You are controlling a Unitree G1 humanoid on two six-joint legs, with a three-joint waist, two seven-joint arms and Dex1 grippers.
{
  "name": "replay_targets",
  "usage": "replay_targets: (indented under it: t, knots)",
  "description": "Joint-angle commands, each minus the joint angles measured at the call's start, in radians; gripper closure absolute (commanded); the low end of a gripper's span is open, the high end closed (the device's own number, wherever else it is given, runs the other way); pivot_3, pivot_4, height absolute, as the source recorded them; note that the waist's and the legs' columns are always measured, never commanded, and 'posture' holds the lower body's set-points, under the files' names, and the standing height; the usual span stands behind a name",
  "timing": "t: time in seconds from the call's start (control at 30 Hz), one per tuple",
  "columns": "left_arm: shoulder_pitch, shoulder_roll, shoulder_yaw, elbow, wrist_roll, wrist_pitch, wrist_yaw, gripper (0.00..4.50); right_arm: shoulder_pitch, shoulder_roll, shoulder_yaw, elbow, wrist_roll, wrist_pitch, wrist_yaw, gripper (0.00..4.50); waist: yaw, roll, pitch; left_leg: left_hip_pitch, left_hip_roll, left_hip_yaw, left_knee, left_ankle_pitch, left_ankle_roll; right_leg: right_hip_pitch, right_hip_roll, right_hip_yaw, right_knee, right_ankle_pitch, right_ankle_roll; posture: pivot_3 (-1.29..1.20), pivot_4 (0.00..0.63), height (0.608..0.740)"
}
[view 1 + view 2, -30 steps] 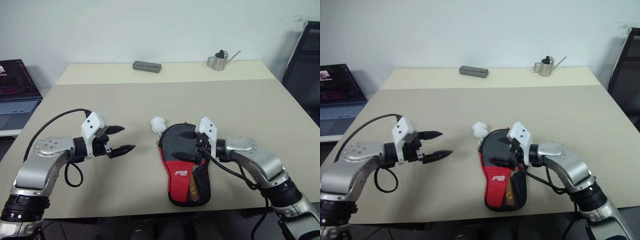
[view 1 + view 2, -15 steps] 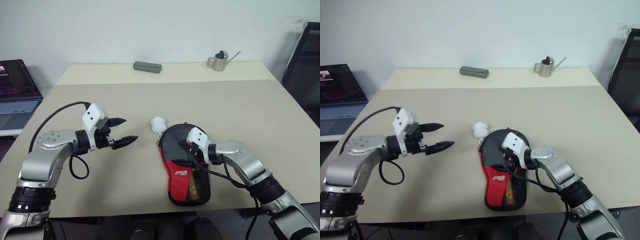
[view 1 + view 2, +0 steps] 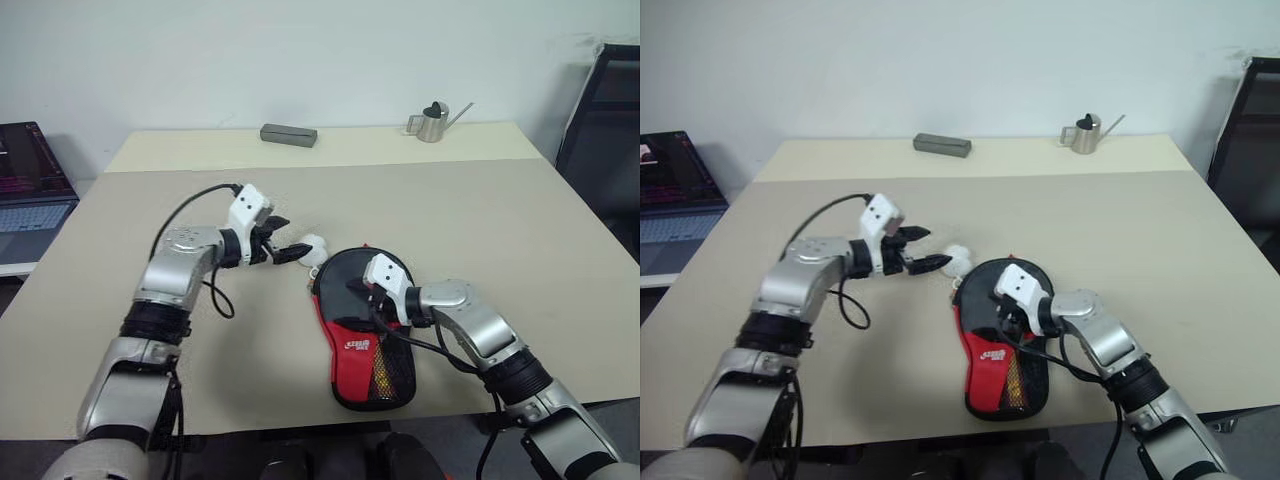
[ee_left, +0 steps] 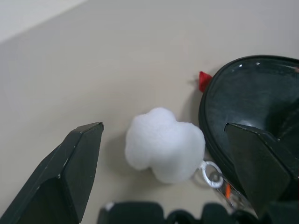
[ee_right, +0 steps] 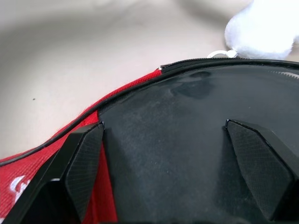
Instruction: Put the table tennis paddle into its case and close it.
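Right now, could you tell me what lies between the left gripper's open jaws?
The white pompom of the case lies on the table between the left gripper jaws, untouched, as the left wrist view shows.

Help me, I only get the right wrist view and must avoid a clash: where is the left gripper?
Observer: The left gripper is by the round end of the case, jaws open on either side of the white pompom.
Operator: Touching the pompom?
Observer: No, the left wrist view shows a gap on each side.
Operator: Anything else on the table?
Observer: A grey box and a small metal watering can at the far edge, well away.
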State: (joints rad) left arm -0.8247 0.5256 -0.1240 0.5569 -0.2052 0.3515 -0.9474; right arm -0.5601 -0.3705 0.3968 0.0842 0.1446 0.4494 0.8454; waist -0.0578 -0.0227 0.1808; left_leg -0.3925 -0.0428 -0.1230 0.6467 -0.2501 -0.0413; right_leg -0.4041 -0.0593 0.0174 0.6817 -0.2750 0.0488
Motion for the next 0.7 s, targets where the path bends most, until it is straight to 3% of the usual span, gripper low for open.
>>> replay_targets:
  t: [0.03, 0.23, 0.5, 0.6, 0.7]
  knots:
    - [-0.076, -0.041, -0.001, 0.149, 0.042, -0.084, -0.002, 0.0, 0.02, 0.008, 0.006, 0.022, -0.027, 0.032, -0.017, 0.04, 0.001, 0.0, 0.0, 0.0, 0.0, 0.0, 0.0, 0.0, -0.001, 0.0, 0.0, 0.0, 0.0, 0.0, 0.0, 0.0, 0.15, 0.74]
    - [-0.166, -0.13, 0.004, 0.404, 0.099, -0.185, 0.008, 0.0, 0.037, 0.023, -0.004, 0.004, -0.033, 0.043, -0.037, 0.04, 0.001, 0.0, 0.0, 0.0, 0.0, 0.001, 0.0, 0.002, -0.003, 0.0, 0.001, -0.001, 0.0, 0.001, 0.0, 0.0, 0.15, 0.74]
    - [-0.193, -0.168, 0.021, 0.529, 0.138, -0.239, 0.009, 0.0, 0.047, 0.034, -0.011, -0.01, -0.036, 0.042, -0.059, 0.04, 0.001, -0.001, -0.001, 0.0, 0.0, 0.0, 0.0, 0.002, -0.003, 0.0, 0.001, -0.001, 0.001, 0.001, 0.0, 0.0, 0.15, 0.74]
    - [-0.188, -0.169, 0.03, 0.533, 0.142, -0.243, 0.004, 0.61, 0.049, 0.041, -0.014, -0.015, -0.041, 0.032, -0.073, 0.0, 0.001, -0.002, -0.002, 0.0, 0.0, 0.0, 0.0, 0.002, -0.003, 0.001, 0.001, -0.001, 0.001, 0.001, 0.0, 0.0, 0.15, 0.74]
    - [-0.171, -0.165, 0.035, 0.517, 0.141, -0.238, -0.015, 1.61, 0.045, 0.054, -0.019, -0.012, -0.045, 0.051, -0.092, 0.0, 0.0, -0.002, -0.002, 0.0, 0.0, 0.0, 0.0, 0.002, -0.003, 0.001, 0.001, -0.001, 0.001, 0.002, 0.0, 0.0, 0.15, 0.74]
